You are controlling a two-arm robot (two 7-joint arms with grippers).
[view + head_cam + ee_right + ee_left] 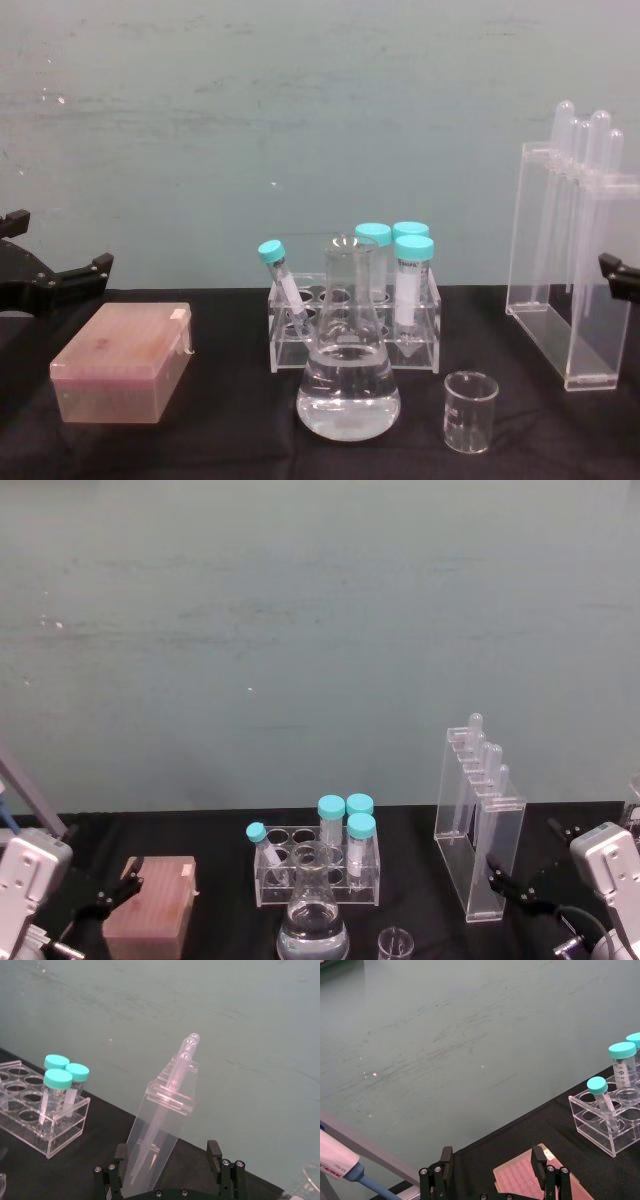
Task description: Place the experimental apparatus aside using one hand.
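Flask (pixel 347 385), beaker (pixel 470 410) frontmost; right gripper (pixel 167 1155) spread wide (empty) beside tall rack (pixel 548 300); left gripper (pixel 491 1160) spread too.

Low clear acrylic rack (pixel 585 1120) mid black tabletop (pixel 230 430) w/ four teal-capped plastic tubes (pixel 413 285): three upright at right end, one tilted at left. Pinkish translucent lidded box (pixel 120 375) apart, left of rack. White-and-blue tool (pixel 337 1165), prob. a pipette. Teal-green wall (pixel 300 630) behind.

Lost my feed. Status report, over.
Right gripper open, facing tall tube rack. Left gripper open by pink box. Flask, beaker untouched up front. Capped-tube rack stands nearby.
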